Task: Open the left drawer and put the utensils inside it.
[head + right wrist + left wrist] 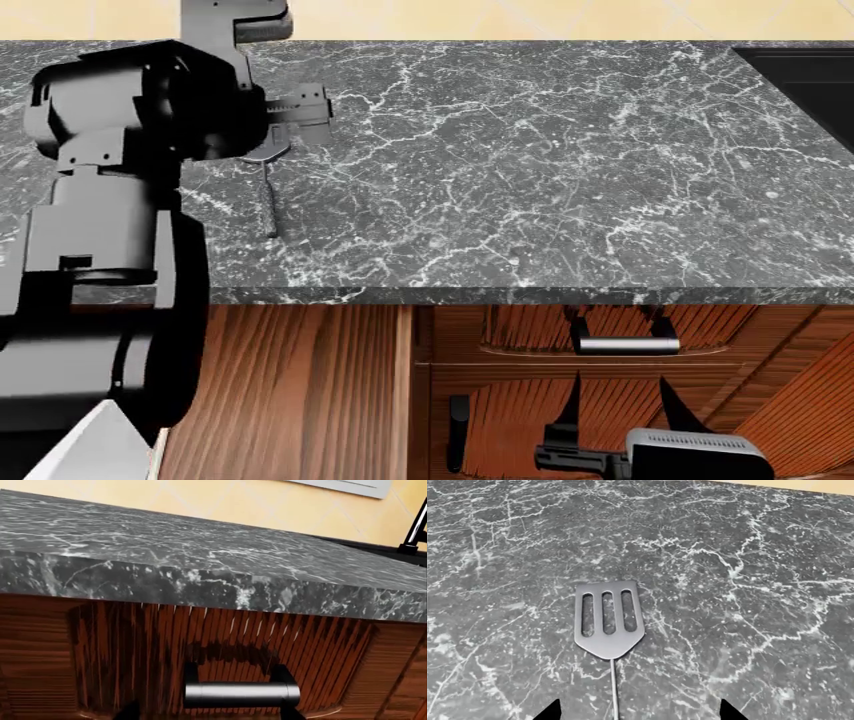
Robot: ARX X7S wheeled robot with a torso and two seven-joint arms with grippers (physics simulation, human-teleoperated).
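Where the dark marble countertop [534,150] fills the far half of the head view, both utensil work and drawer work lie along its near edge. Below that edge, right of centre, another drawer [120,645] shows its recessed wood front and appears shut, flush under the stone. The striped wood surface to its left is the left drawer, already open.

The left gripper [640,712] hangs over the far left of the counter, its two dark fingertips spread wide and holding nothing. The right gripper [621,395] sits low and near, in front of the shut drawer, likewise spread and empty, its fingers pointing up at the drawer front.

The spatula [608,622] lies flat on the stone, blade away from the left gripper, thin handle running back between the fingertips without touching either. The silver bar handle [241,694] lies just ahead of the right gripper's fingers, not gripped. The fork is not in view.

Step in hand, as judged: picking up the spatula. Next move calls for moving the left gripper to the spatula's handle and closing on it, while the right gripper stays put
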